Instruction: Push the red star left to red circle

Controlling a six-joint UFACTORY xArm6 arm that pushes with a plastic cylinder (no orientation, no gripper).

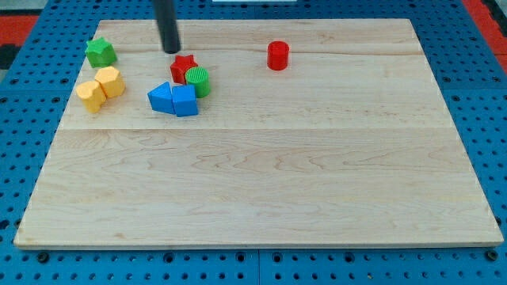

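The red star (pixel 183 68) lies on the wooden board at the upper left of the middle, touching a green circle block (pixel 198 81) at its lower right. The red circle (pixel 278 56) stands apart, well to the star's right near the view's top. My tip (pixel 171 51) is just above and left of the red star, close to it; I cannot tell whether it touches.
Two blue blocks (pixel 173 99) sit together just below the red star. A green star (pixel 101 52) is at the upper left. Two yellow blocks (pixel 101 88) lie below it. The board (pixel 261 182) rests on a blue pegboard.
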